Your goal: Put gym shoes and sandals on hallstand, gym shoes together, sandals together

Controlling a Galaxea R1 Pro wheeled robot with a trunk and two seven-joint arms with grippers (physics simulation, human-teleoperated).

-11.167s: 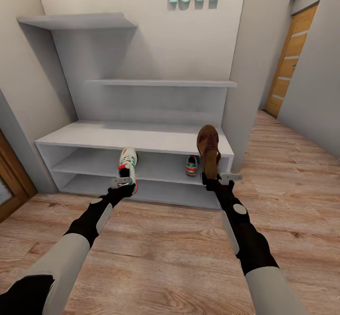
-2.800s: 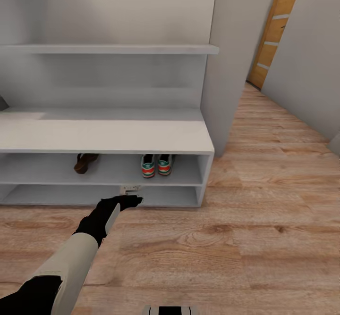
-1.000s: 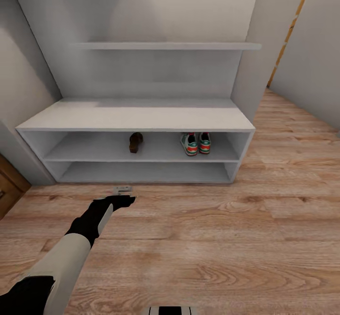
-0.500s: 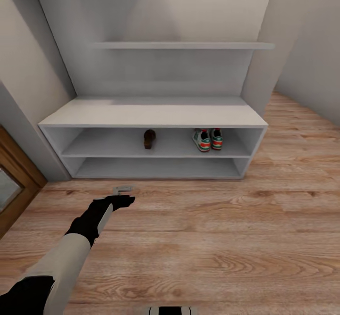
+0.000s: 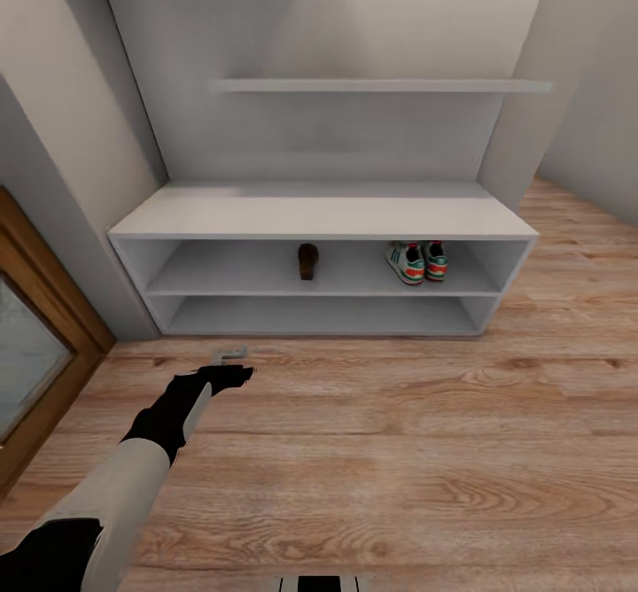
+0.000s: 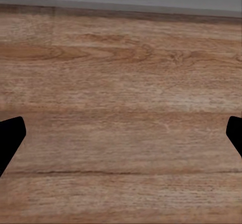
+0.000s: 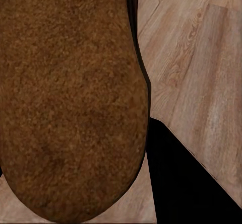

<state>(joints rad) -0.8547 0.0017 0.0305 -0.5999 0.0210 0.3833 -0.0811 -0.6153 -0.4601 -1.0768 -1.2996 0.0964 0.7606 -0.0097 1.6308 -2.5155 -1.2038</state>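
Head view has swung left: gym shoes (image 5: 418,261) and one sandal (image 5: 307,260) sit shelved on the hallstand (image 5: 323,217), your left gripper (image 5: 232,363) hovers wide open and empty, and your right one apparently grips the second sandal (image 7: 70,98), so shelve it beside its mate.

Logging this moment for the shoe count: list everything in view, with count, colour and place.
gym shoes: two, cream-white with green and red, side by side on the hallstand's upper open shelf, right part.
sandal on the shelf: one, dark brown, same shelf, middle.
held sandal: one, brown, close before the right wrist camera.
hallstand: one, pale grey-white, against the wall.
corridor floor: light brown wood planks.
door frame: brown, far left.
left claw: open, empty, above the floor.
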